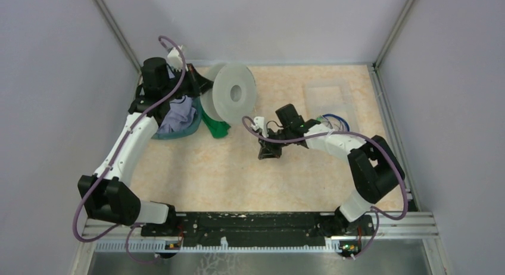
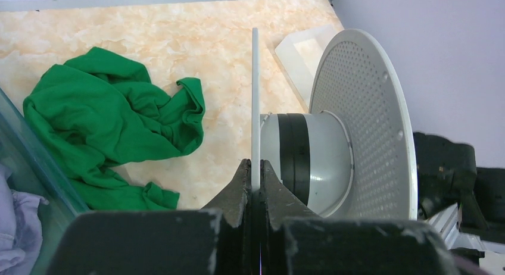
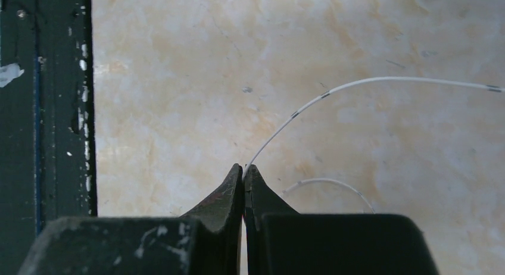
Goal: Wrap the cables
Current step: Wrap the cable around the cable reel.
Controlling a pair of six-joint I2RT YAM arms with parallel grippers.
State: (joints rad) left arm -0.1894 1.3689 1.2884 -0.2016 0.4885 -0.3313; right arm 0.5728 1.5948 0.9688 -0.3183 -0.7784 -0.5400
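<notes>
Out on the worktop [image 3: 178, 78], the right fingers [image 3: 241, 175] pinch shut on the thin white cable [image 3: 333, 91]. At the back left, the left fingers [image 2: 246, 171] are clamped tight on the spool [image 2: 363, 108] rim. A blue cable [image 1: 336, 119] lies in the clear tray [image 1: 324, 90].

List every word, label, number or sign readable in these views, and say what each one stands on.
None: no view shows legible text.
white cable: short dark bands only, no letters that can be made out.
black rail: white scuffs and flecks, not print.
spool: plain perforated disc, no label showing.
</notes>
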